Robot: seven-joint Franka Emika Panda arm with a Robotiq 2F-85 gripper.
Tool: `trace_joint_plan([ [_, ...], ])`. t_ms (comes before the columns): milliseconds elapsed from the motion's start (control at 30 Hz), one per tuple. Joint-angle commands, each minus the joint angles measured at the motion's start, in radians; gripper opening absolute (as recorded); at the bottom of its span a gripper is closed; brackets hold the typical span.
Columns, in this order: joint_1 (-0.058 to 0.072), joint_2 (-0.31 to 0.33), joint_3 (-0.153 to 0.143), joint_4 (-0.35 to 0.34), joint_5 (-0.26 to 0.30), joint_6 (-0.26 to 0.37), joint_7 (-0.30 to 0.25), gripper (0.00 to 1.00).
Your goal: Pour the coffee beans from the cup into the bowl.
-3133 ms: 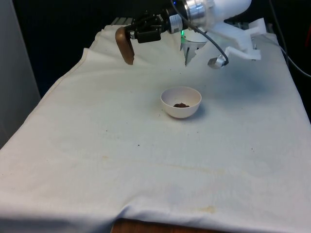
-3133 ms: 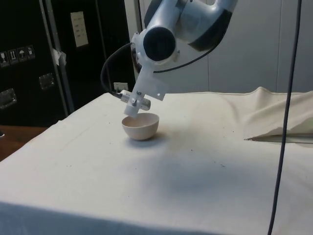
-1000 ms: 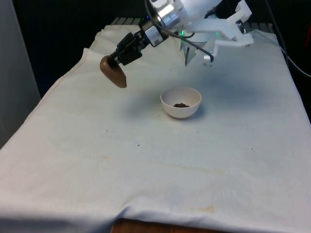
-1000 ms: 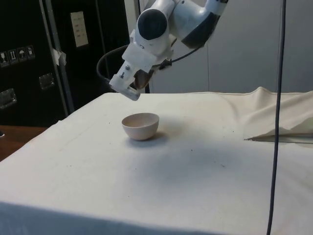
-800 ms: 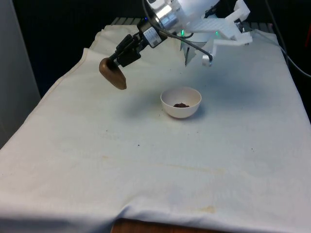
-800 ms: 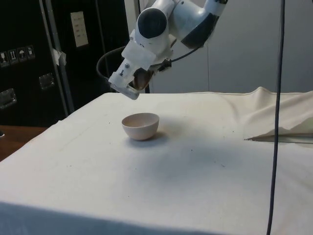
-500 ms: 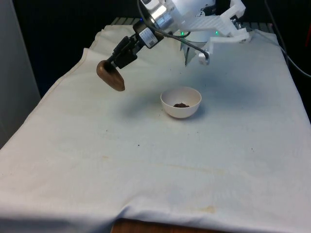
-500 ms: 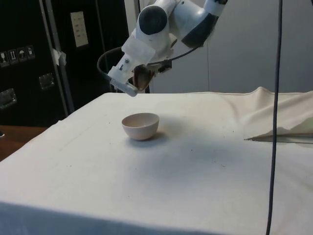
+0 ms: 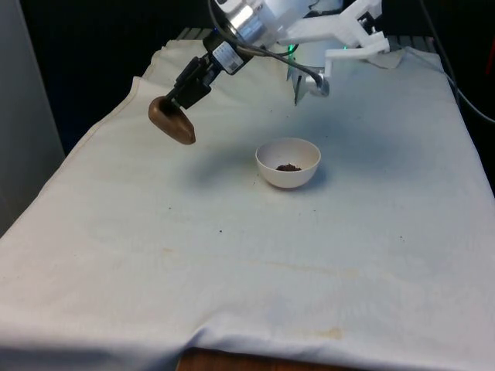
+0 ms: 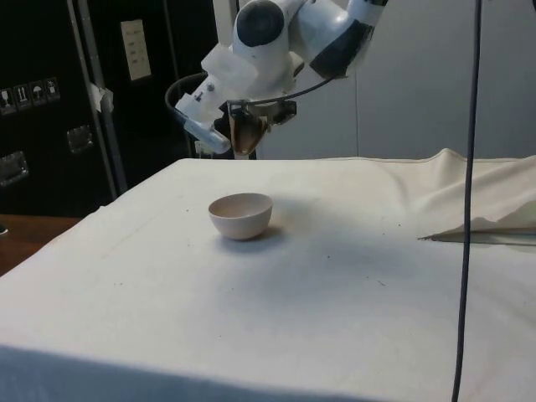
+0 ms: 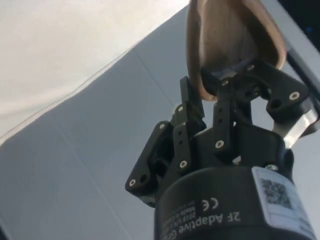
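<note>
- The bowl [image 9: 288,161] sits mid-surface [image 9: 232,255], a few beans [image 9: 288,167] in it.
- At its ten o'clock, well apart and raised, the gripper [image 9: 179,103] fingers clamp the tilted brown cup [image 9: 172,121].

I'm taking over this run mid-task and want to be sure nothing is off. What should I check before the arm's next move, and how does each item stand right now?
1. Grip: black gripper shut on the rim of the brown wooden cup: ok.
2. Coffee beans lie in the white round bowl: ok.
3. Cup emptied: its inside in the wrist view looks bare: ok.
4. Bowl upright on the white cloth: ok.
5. Cup held clear of the bowl, off to the front view's left: ok.
6. Spilled beans on the cloth: a few dark specks, cannot tell.
</note>
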Motion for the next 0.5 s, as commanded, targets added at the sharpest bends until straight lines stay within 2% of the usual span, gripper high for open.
trace_joint_plan([
  [0,-0.007,-0.007,0.000,-0.010,0.020,0.015,-0.017,0.06],
  [67,-0.006,-0.010,-0.001,-0.013,0.041,0.013,-0.035,0.06],
  [100,0.000,-0.005,-0.003,-0.004,0.031,0.000,-0.028,0.06],
  [133,-0.006,-0.010,-0.002,-0.014,0.051,0.012,-0.045,0.06],
  [367,-0.005,-0.011,-0.005,-0.018,0.129,0.003,-0.113,0.06],
  [400,0.000,-0.007,-0.007,-0.009,0.111,-0.005,-0.099,0.06],
  [467,-0.005,-0.012,-0.005,-0.020,0.148,0.004,-0.125,0.06],
])
